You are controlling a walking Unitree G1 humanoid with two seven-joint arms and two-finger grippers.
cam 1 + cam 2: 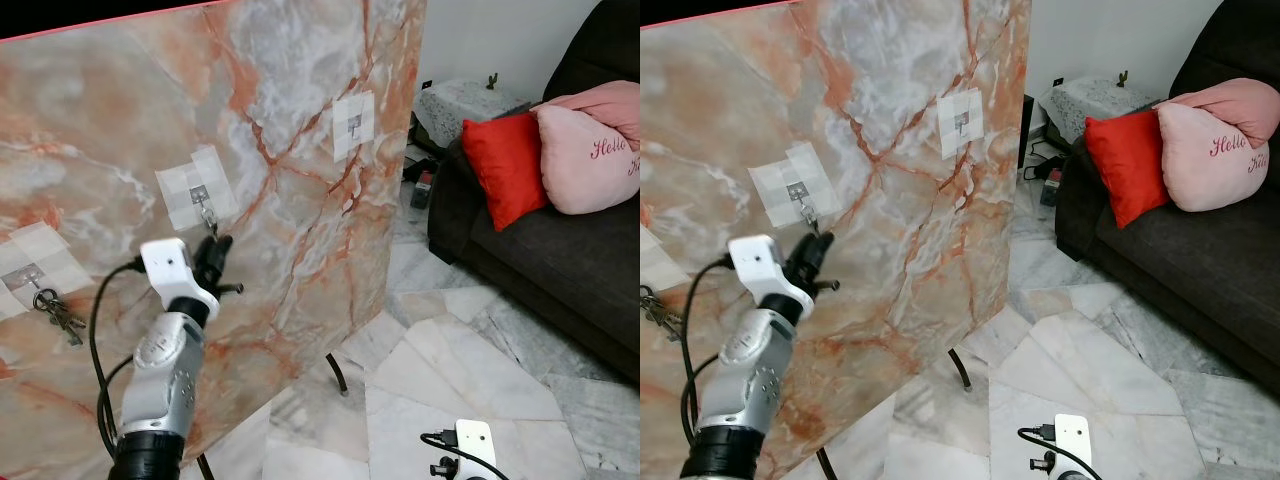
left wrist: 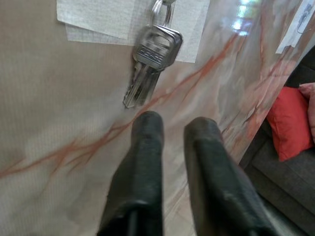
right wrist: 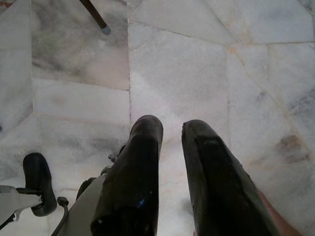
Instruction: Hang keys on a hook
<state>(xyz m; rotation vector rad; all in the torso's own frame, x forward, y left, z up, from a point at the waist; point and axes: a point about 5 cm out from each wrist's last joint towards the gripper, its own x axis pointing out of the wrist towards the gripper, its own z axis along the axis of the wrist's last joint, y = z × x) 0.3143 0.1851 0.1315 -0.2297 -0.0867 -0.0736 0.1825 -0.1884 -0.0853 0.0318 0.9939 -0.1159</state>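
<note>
Even, soft daylight fills the room, and the head views are sharp. The marble board [image 1: 280, 150] shows a faint sheen; in the left wrist view a bright glare patch sits near its edge. There the key [image 2: 150, 61] is crisp, while the near black fingers [image 2: 142, 167] blur.

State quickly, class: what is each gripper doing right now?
Left gripper: open, empty, just below the keys hanging on the middle hook.
Right gripper: open, empty, hanging over the floor.
</note>
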